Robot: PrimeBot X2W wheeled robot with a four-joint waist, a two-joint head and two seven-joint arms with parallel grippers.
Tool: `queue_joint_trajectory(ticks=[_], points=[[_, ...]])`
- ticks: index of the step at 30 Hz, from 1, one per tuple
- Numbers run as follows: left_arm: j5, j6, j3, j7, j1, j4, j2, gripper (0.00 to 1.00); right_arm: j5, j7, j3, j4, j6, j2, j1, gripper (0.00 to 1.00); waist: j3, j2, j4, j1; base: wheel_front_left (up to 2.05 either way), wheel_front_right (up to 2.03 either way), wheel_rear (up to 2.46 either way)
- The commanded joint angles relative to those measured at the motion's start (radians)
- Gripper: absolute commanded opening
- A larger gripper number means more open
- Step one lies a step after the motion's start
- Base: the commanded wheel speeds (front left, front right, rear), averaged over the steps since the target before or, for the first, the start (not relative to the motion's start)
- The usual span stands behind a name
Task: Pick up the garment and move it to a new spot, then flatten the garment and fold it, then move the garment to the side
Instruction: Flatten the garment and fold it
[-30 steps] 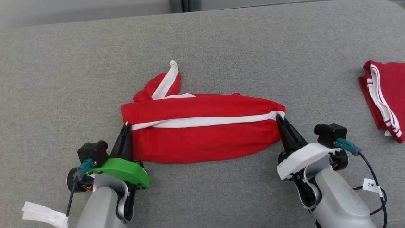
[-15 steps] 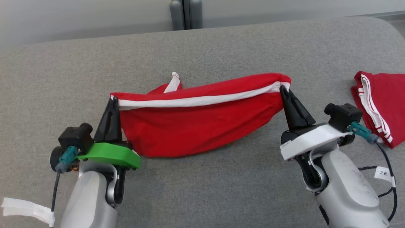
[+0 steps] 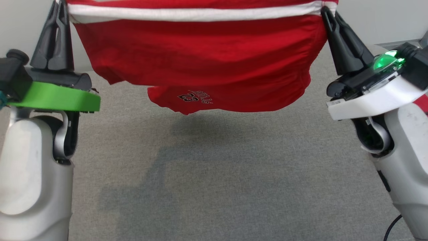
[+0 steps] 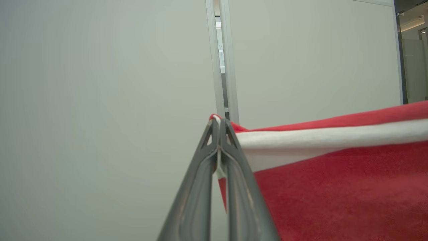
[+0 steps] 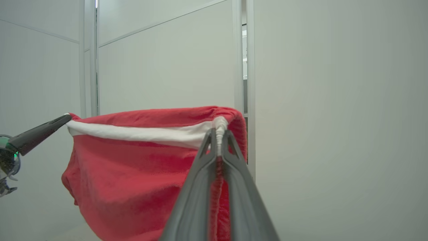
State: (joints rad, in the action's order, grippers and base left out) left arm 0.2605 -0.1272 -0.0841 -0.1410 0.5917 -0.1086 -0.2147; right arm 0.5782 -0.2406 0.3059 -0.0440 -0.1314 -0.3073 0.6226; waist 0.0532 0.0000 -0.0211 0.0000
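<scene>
2 tools share the load: the left tool (image 3: 61,5) and the right tool (image 3: 327,11) each pinch 1 end of the white side stripe, clamped tight on the cloth. The red shorts (image 3: 200,50) hang stretched between them, lifted clear of the gray table (image 3: 214,174), toward its far edge. To carry them well, I judge both arms should travel together at equal height and spacing. They should then lower the bottom edge first so the cloth lays out flat.
</scene>
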Motion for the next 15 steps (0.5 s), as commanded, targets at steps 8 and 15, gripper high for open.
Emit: queue_joint_trajectory(ticks=[8, 15], points=[[0.013, 0.015, -0.018, 0.138, 0.113, 0.008, -0.014, 0.00, 0.048, 0.113, 0.024, -0.023, 0.002, -0.068, 0.152, 0.00, 0.123, 0.0000, -0.009, 0.0000, 0.00, 0.00, 0.00], [0.002, 0.032, -0.044, 0.128, 0.256, -0.134, 0.027, 0.00, 0.042, 0.110, 0.085, -0.196, 0.002, -0.055, 0.321, 0.00, 0.278, 0.0000, -0.005, 0.0000, 0.00, 0.00, 0.00]])
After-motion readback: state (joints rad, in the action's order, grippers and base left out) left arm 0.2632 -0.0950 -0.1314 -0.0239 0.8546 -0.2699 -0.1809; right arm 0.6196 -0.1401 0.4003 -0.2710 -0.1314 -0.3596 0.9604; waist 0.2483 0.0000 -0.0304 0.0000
